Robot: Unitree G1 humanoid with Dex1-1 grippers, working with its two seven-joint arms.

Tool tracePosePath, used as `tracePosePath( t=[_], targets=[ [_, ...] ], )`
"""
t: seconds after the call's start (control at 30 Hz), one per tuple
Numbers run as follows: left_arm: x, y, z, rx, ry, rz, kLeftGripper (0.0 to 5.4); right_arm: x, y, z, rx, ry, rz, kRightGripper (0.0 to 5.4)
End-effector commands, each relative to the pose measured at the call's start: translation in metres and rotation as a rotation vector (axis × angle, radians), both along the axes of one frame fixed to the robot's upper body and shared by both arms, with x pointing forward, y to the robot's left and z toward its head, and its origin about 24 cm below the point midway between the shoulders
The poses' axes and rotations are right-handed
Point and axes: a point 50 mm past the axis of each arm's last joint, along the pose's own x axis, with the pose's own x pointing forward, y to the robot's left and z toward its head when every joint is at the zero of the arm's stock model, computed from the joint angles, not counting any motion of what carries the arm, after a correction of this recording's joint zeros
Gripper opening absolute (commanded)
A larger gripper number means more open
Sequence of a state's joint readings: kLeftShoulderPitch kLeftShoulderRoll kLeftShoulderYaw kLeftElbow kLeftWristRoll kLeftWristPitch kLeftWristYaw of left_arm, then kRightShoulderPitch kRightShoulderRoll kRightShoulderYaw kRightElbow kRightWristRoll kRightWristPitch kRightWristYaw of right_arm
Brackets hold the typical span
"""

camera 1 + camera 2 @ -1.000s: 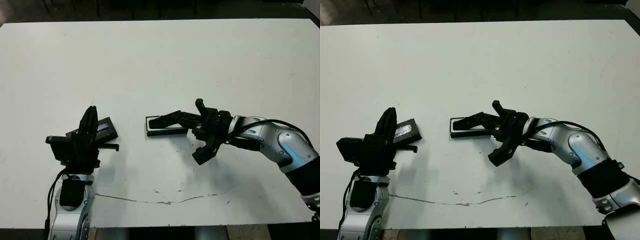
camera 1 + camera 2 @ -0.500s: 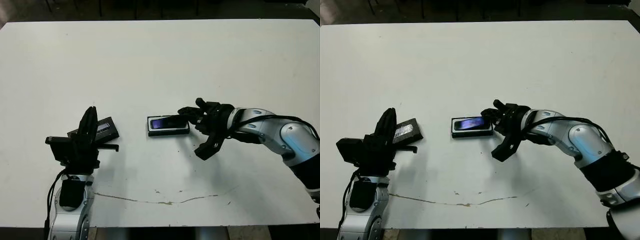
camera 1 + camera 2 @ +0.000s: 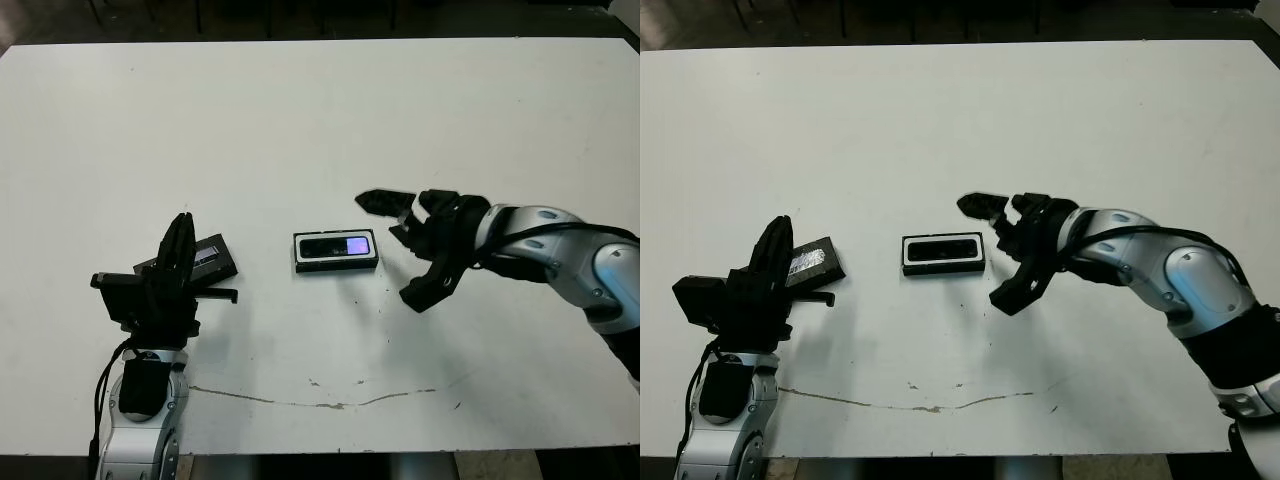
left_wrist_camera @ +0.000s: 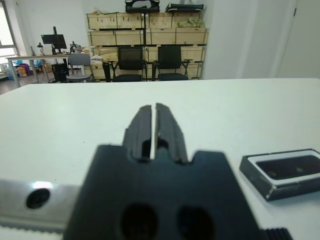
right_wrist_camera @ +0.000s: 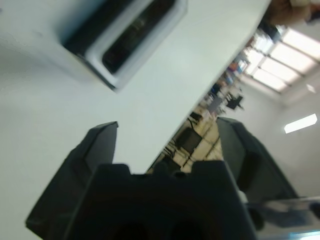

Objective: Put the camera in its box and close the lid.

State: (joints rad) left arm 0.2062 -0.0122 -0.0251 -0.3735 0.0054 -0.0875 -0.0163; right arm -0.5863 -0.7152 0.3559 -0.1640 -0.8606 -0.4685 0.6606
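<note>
Sitting in the box (image 3: 336, 252) already, the camera (image 3: 337, 245) lies face up with its little bluish screen showing, ringed by the white lining and black rim. So I judge the first half of the task done; the lid (image 3: 205, 258) is what remains.

Lid lies flat on the bench (image 3: 300, 120), label up, partly hidden behind my left end effector (image 3: 180, 245) in the head views, touching or nearly under its raised fingers; I cannot tell which. It lies skewed to the box's long axis. Box is well apart from the left end effector, off toward the robot's right, its long axis running across the bench. In the left wrist view the box (image 4: 285, 172) shows off to one side, not on the finger line.

Left end effector: fingers pressed together with only a hairline slit between them, gripping nothing, pointing up and away over the bench.

Right end effector (image 3: 400, 250): spread wide, empty, touching nothing. One finger reaches out beyond the box's near end, the other angles down toward the bench. Box sits just beside it, toward the robot's left.

Judgement: the left arm is far nearer the lid, so the pick falls to it. It must open, tip down onto the lid, then carry it rightward and square it to the box before lowering.
</note>
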Motion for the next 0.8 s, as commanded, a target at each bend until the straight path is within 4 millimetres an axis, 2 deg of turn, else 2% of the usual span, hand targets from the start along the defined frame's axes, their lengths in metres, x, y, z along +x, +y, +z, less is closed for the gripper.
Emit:
tracePosePath(
  t=[0.03, 0.1, 0.13, 0.27, 0.37, 0.5, 0.63, 0.7, 0.8],
  targets=[
    [-0.002, 0.001, -0.005, 0.001, 0.030, 0.007, 0.00, 0.003, -0.007, 0.004, 0.229, 0.002, -0.027, 5.06],
    [-0.002, 0.001, -0.005, -0.002, 0.030, 0.006, 0.00, 0.007, -0.010, 0.006, 0.433, -0.020, -0.025, 5.39],
    [-0.002, 0.001, -0.005, -0.001, 0.029, 0.006, 0.00, 0.009, -0.012, 0.006, 0.567, -0.015, -0.042, 5.39],
    [-0.003, 0.002, -0.005, 0.011, 0.023, 0.009, 0.00, 0.013, -0.021, 0.000, 0.991, 0.102, -0.178, 4.96],
    [-0.005, 0.004, -0.004, 0.021, 0.014, 0.011, 0.00, 0.012, -0.032, -0.008, 1.156, 0.232, -0.281, 4.43],
    [-0.011, 0.015, 0.006, 0.059, -0.019, 0.004, 0.00, 0.002, -0.057, -0.020, 1.306, 0.361, -0.389, 3.70],
    [-0.016, 0.042, 0.032, 0.166, -0.059, -0.097, 0.00, -0.013, -0.081, -0.026, 1.541, 0.506, -0.493, 2.97],
    [-0.016, 0.057, 0.048, 0.259, -0.048, -0.158, 0.00, -0.021, -0.089, -0.028, 1.584, 0.529, -0.509, 2.61],
    [-0.011, 0.079, 0.077, 0.434, -0.006, -0.262, 0.31, -0.029, -0.096, -0.032, 1.620, 0.553, -0.528, 2.07]
  ],
)
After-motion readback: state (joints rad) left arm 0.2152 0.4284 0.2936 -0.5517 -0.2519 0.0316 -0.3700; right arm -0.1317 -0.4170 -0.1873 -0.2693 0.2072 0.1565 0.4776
